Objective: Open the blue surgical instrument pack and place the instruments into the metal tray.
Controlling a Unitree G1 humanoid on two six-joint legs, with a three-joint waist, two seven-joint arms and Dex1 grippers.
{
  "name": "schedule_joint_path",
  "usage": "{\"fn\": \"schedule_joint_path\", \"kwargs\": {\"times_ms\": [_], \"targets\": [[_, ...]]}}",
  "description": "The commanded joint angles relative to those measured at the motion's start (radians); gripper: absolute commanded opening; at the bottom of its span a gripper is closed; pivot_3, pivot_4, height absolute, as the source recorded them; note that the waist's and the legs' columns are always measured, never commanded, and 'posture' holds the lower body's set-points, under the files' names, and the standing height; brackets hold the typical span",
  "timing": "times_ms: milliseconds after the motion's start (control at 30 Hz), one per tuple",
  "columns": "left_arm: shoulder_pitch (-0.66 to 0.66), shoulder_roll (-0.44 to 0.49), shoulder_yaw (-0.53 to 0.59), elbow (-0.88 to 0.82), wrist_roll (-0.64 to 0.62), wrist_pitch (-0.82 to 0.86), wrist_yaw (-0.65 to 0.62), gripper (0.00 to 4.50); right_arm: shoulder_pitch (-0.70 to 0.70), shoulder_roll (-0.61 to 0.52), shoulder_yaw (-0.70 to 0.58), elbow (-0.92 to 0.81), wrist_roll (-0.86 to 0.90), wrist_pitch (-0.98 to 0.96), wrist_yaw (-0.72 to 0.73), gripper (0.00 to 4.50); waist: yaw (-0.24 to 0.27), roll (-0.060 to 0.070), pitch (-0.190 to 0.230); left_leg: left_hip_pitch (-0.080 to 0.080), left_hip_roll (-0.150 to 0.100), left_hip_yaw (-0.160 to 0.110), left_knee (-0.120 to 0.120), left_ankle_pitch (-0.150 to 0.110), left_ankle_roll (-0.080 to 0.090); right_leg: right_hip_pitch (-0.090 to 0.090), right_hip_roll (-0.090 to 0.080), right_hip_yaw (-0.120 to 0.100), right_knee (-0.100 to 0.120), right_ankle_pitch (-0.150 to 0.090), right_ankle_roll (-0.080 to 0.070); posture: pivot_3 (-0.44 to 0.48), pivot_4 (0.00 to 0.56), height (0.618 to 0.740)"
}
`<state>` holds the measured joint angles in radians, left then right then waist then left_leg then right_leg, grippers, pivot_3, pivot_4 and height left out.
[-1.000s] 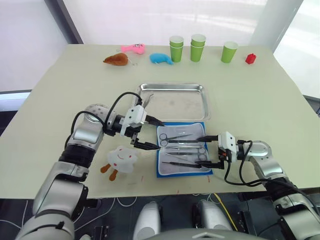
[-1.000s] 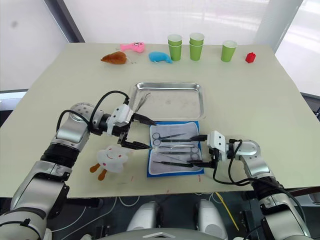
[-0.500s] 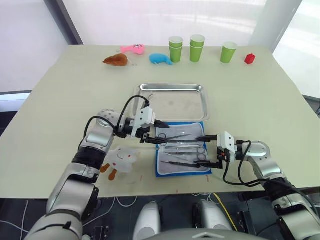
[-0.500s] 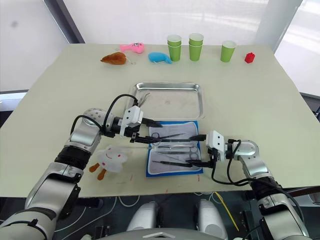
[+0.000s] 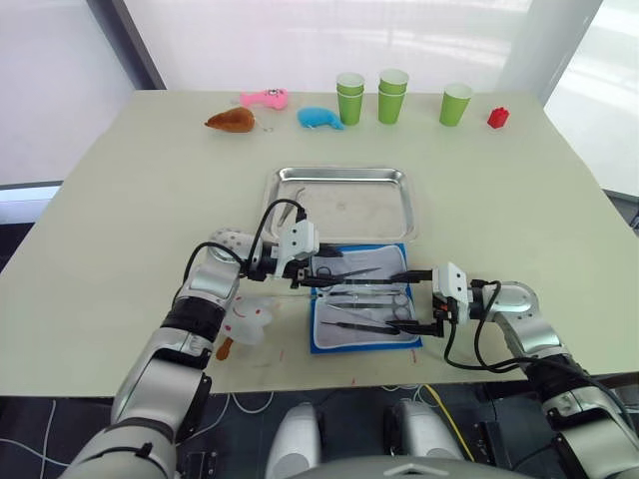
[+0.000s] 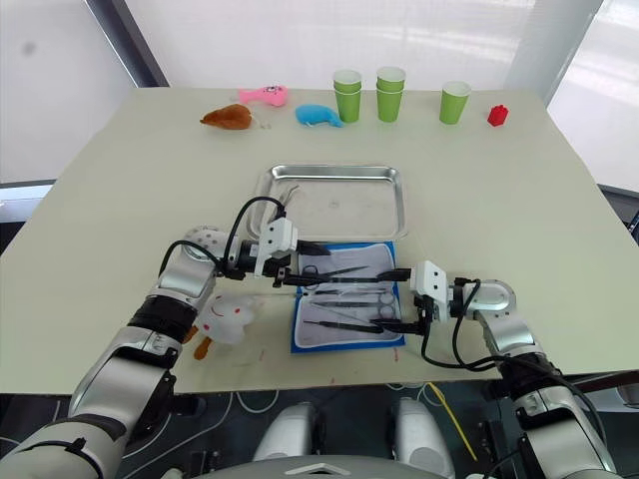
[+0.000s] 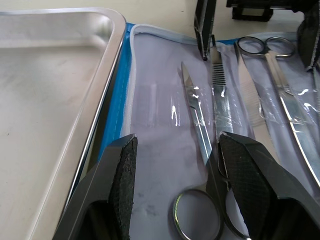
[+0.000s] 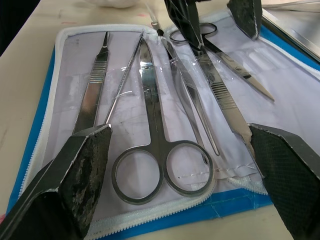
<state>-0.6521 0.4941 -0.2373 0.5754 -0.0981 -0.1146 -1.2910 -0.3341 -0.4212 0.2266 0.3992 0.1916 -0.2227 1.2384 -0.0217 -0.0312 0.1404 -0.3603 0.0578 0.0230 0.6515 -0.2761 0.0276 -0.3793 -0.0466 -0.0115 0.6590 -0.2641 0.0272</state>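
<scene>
The blue surgical instrument pack (image 5: 359,337) lies open and flat just in front of the metal tray (image 5: 344,205). Several silvery instruments rest on its pale lining: scissors (image 8: 150,125), a flat handle (image 8: 92,90) and forceps (image 8: 225,100). My left gripper (image 5: 329,269) is open over the pack's left end. Its fingers (image 7: 122,190) stand on either side of the ring handle of another pair of scissors (image 7: 197,125). At the pack's right edge my right gripper (image 5: 401,302) hangs open, holding nothing. One thin silvery tool (image 6: 284,198) lies in the tray's left part.
A white plush toy (image 5: 245,317) lies left of the pack, under my left forearm. Along the far edge stand green cups (image 5: 392,95), a red block (image 5: 497,117), a blue plush (image 5: 321,117), a pink toy (image 5: 265,98) and a brown toy (image 5: 232,120).
My left gripper has moved right, from beside the pack's left edge to over its left end, around the scissors' handle. The right gripper has stayed still.
</scene>
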Motion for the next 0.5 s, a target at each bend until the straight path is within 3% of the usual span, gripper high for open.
{"fn": "schedule_joint_path", "kwargs": {"times_ms": [33,500], "targets": [[-0.013,-0.002,-0.001,0.010,0.023,-0.013,0.013,2.79,0.045,0.010,0.092,0.057,-0.094,0.032,-0.003,4.50,0.000,0.000,0.000,0.000,0.000,0.000,0.000,0.000,0.000,0.000,0.000,0.000,0.000,0.000,0.000,0.000,0.150,0.740],[-0.024,0.003,-0.004,0.055,0.059,-0.024,0.026,2.79,0.049,0.012,0.091,0.054,-0.094,0.034,-0.006,4.50,0.000,0.000,0.000,0.001,0.000,0.000,0.000,0.000,0.000,0.000,0.000,0.000,0.001,0.000,0.000,0.000,0.150,0.740]]}}
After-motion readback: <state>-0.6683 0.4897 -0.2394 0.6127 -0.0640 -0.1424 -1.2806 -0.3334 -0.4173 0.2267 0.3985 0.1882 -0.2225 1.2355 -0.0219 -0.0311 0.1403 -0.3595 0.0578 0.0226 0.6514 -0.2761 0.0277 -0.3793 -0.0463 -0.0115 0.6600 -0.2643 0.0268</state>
